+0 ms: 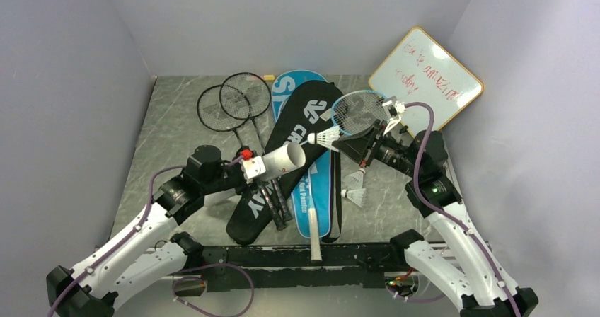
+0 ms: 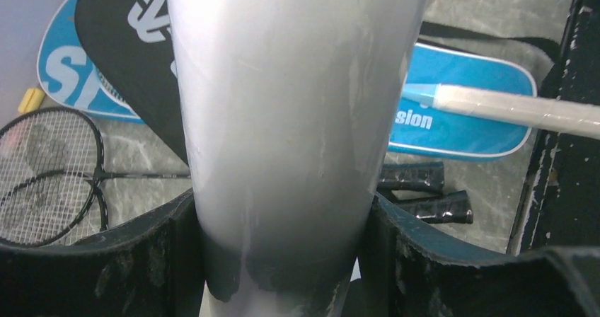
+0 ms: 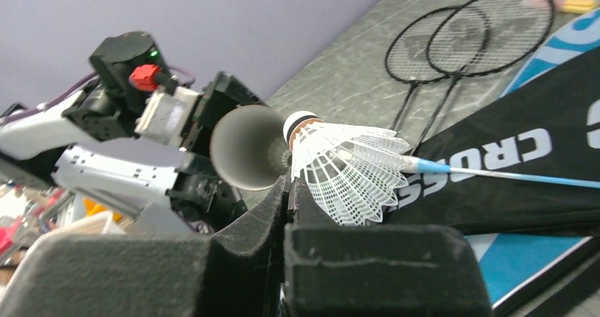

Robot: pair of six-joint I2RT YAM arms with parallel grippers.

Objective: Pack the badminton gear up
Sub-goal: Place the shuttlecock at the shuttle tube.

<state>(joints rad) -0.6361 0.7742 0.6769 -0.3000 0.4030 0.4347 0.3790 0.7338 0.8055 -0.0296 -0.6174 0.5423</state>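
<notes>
Currently the white cardboard tube (image 1: 284, 160) is up off the table, clamped near its lower end by the left gripper (image 1: 260, 168). In the top view its long axis runs from lower left to upper right, and its open mouth faces the right arm. In the left wrist view the tube (image 2: 297, 119) fills the gap between the black pads (image 2: 92, 260), which press on both its sides. The right gripper (image 1: 348, 141) is pinched narrow on the feather skirt of 1 shuttlecock (image 1: 326, 139), held in the air with its cork tip pointing left at the tube's mouth, near it but apart. The right wrist view shows the cork roughly lined up with the opening. 2 more shuttlecocks (image 1: 356, 178) lie close together on the table beside the right arm. The 2 black rackets (image 1: 223, 108) lie at the far left with their heads overlapping and their grips toward the near edge, below the tube. The light-blue racket (image 1: 357, 112) has its head near the whiteboard (image 1: 424, 80), and its shaft runs across the black cover toward the tube. The black "CROSSWAY" cover (image 1: 311, 108) lies diagonally across that blue cover.
</notes>
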